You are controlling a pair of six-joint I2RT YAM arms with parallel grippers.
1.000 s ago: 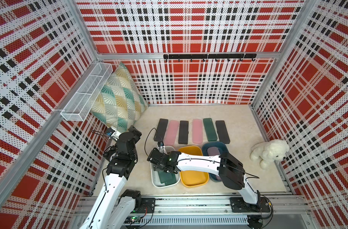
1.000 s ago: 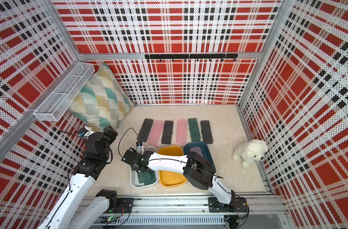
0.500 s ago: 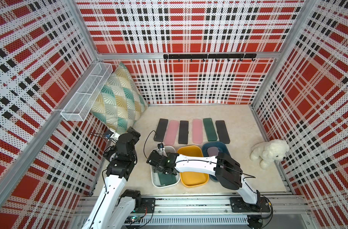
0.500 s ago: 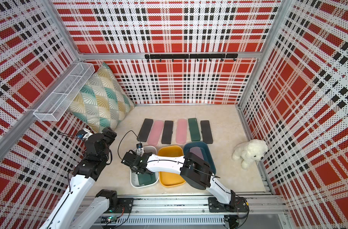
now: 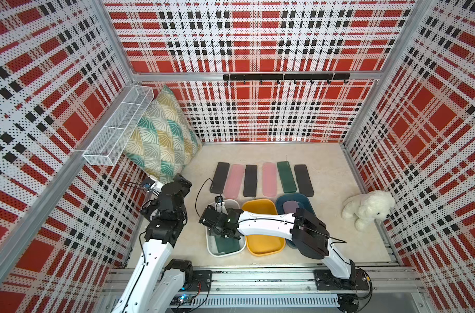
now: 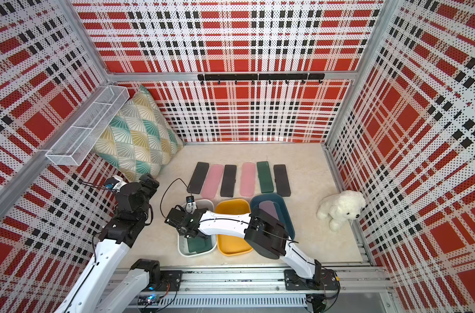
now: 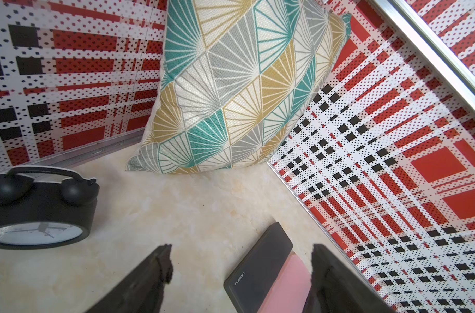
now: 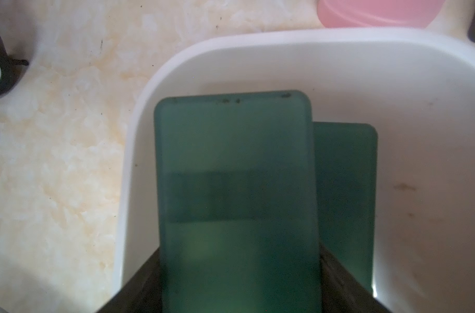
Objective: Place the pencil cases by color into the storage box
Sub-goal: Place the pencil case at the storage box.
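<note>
Six pencil cases lie in a row on the floor in both top views: black (image 5: pixel 220 177), pink (image 5: pixel 233 181), black (image 5: pixel 250 180), pink (image 5: pixel 269 179), green (image 5: pixel 286 177), black (image 5: pixel 303 180). In front stand a white storage box (image 5: pixel 210 244), a yellow one (image 5: pixel 263 241) and a blue one (image 5: pixel 281 202) with a pale case (image 5: pixel 290 207) inside. My right gripper (image 5: pixel 225 234) hangs over the white box, shut on a green pencil case (image 8: pixel 236 176); a second green case (image 8: pixel 344 189) lies beneath. My left gripper (image 7: pixel 241 260) is open and empty in front of the pillow, left of the row.
A patterned pillow (image 5: pixel 160 141) leans in the back left corner under a wire shelf (image 5: pixel 117 130). A black alarm clock (image 7: pixel 38 208) stands on the floor near the left gripper. A white plush dog (image 5: pixel 366 211) sits at the right wall. Plaid walls enclose the floor.
The right arm's elbow has drifted slightly left while its gripper stays over the white box with the green case. The left arm has barely moved.
</note>
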